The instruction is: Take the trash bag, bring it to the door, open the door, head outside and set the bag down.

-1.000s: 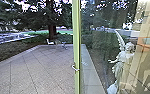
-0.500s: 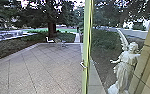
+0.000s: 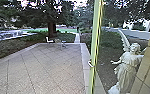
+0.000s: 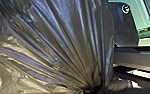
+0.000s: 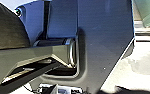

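Observation:
The door's pale green edge (image 3: 95,37) stands tilted right of centre in the head view, with a small white handle (image 3: 91,64) on it. To its left the doorway is open onto the paved yard (image 3: 41,67). In the left wrist view the dark, shiny trash bag (image 4: 63,37) hangs large, its folds drawn together into a tight neck. My left gripper (image 4: 93,89) is shut on that neck. Dark robot parts take up much of the right wrist view; how my right gripper stands cannot be told.
A pale winged statue (image 3: 127,66) stands to the right, beside a tan wall (image 3: 147,72). On the far side of the paving are a white chair (image 3: 49,40) and a small table. Planted ground and a large tree (image 3: 51,27) lie beyond.
The door has swung further open, its edge passing rightward across the head view. Reflections in its glass have faded, and more of the yard and far path shows.

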